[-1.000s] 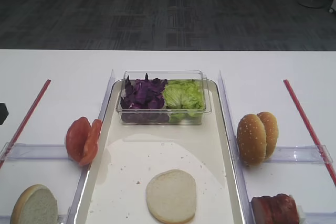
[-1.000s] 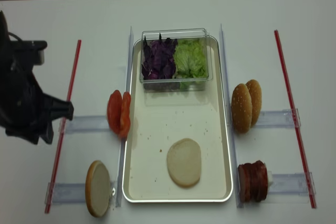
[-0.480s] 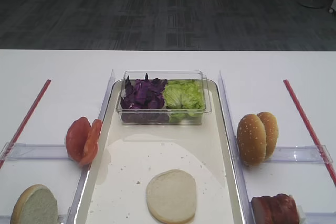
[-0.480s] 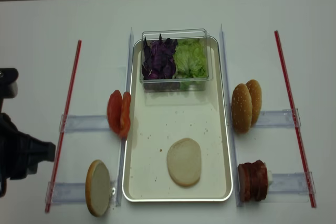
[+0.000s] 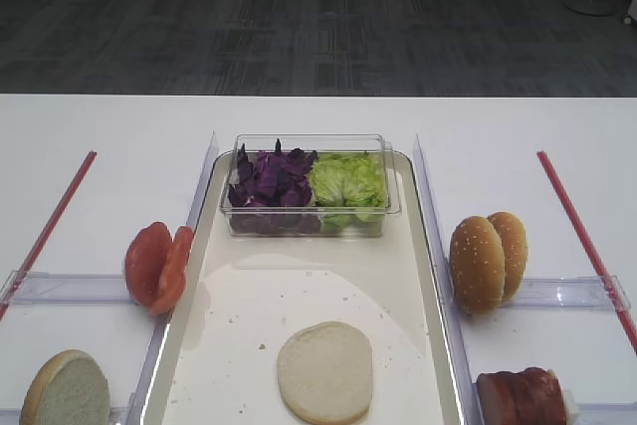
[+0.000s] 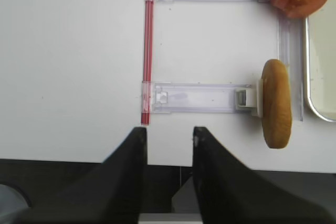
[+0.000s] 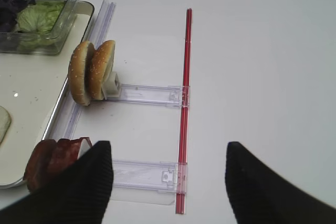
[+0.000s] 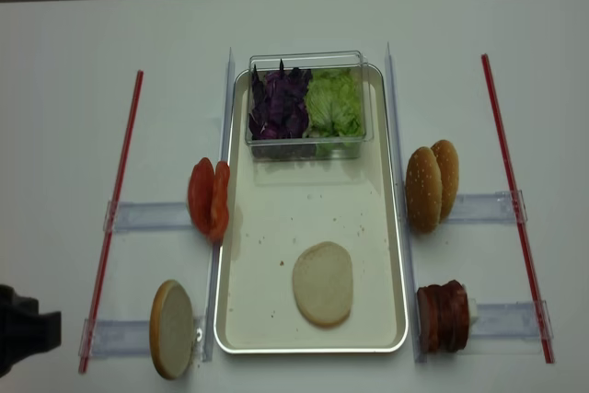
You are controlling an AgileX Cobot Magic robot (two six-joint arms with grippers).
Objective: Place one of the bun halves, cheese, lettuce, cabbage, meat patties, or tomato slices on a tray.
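A flat off-white bun half (image 5: 324,372) lies on the cream tray (image 8: 276,227), toward its near end. Lettuce (image 5: 346,181) and purple cabbage (image 5: 271,178) fill a clear tub at the tray's far end. Tomato slices (image 8: 209,199) stand on edge left of the tray, with another bun half (image 6: 276,103) nearer. Meat patties (image 7: 55,158) stand right of the tray. No cheese is in view. My left gripper (image 6: 169,135) hovers over the table's near-left edge, mostly closed and empty. My right gripper (image 7: 168,153) is wide open above bare table, right of the patties.
Two sesame-seeded domed bun halves (image 7: 93,72) stand on a clear holder (image 7: 149,94) right of the tray. Red strips (image 8: 115,213) (image 8: 515,200) run along both sides. Clear rails (image 6: 197,98) hold the food pieces upright. The left arm (image 8: 20,336) shows at the near-left corner.
The left arm has drawn back from the table's middle left to its near-left corner. Nothing on the table has moved.
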